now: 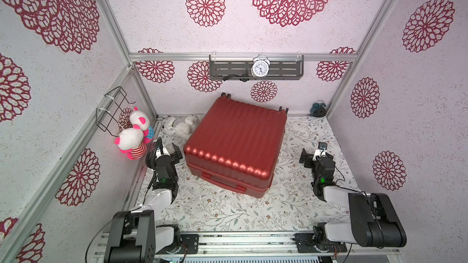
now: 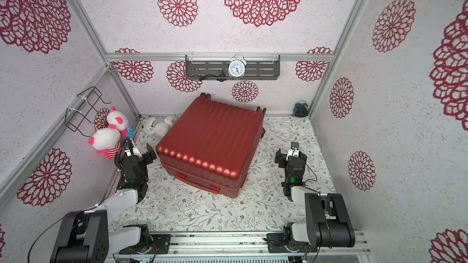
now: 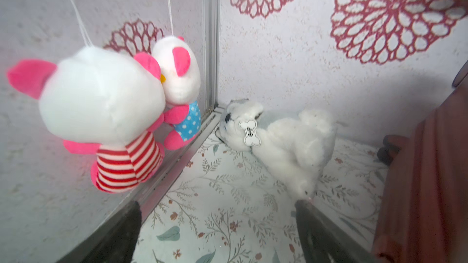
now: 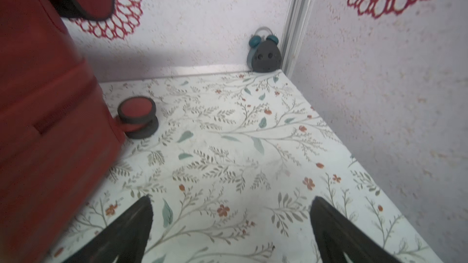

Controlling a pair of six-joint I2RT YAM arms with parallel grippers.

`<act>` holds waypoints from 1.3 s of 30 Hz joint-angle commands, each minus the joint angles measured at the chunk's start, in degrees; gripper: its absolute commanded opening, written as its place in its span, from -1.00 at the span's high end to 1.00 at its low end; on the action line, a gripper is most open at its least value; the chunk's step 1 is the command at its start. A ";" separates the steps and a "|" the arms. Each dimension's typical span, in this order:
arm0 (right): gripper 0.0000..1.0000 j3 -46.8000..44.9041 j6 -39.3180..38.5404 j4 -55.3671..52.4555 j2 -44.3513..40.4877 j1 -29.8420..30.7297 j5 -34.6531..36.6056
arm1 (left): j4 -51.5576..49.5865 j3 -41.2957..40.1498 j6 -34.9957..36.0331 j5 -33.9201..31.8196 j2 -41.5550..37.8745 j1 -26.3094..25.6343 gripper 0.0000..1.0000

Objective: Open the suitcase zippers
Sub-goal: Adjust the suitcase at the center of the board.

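Flanking one suitcase, left end effector and right end effector, both gaping, empty.

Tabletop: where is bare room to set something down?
Free: the cloth in front of the suitcase; also its right side, beyond the right hand back to the dark clock. Crowded: far left corner, with plush dog, hanging toys and left hand.
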 commanded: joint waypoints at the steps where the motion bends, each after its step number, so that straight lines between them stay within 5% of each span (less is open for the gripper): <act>1: -0.98 1.45 3.43 -7.19 -6.37 1.52 -0.61 | -16.25 5.81 -3.07 -3.07 -6.23 -1.51 -0.96; 7: -0.98 7.23 12.11 -23.46 -17.47 2.00 -6.45 | -32.90 11.84 -14.16 1.20 -14.52 -5.28 -0.96; 11: -0.98 10.47 16.05 -34.37 -22.61 2.00 -11.19 | -42.22 13.66 -23.23 10.67 -20.32 -6.15 -0.96; 16: -0.98 8.71 22.53 -39.93 -26.99 1.40 -14.46 | -49.51 14.44 -23.86 17.12 -25.60 -7.65 -0.96; 20: -0.98 7.21 22.78 -39.73 -29.19 1.23 -21.27 | -45.29 9.38 -22.36 20.51 -31.15 -8.67 -0.96; 27: -0.93 3.36 23.01 -33.24 -27.28 2.10 -32.07 | -38.52 -0.65 -35.62 15.85 -42.17 -8.77 -0.96; 39: -0.74 -2.05 19.13 -28.54 -25.76 19.62 -25.87 | -34.36 -3.72 -37.71 14.60 -40.89 -17.82 -0.96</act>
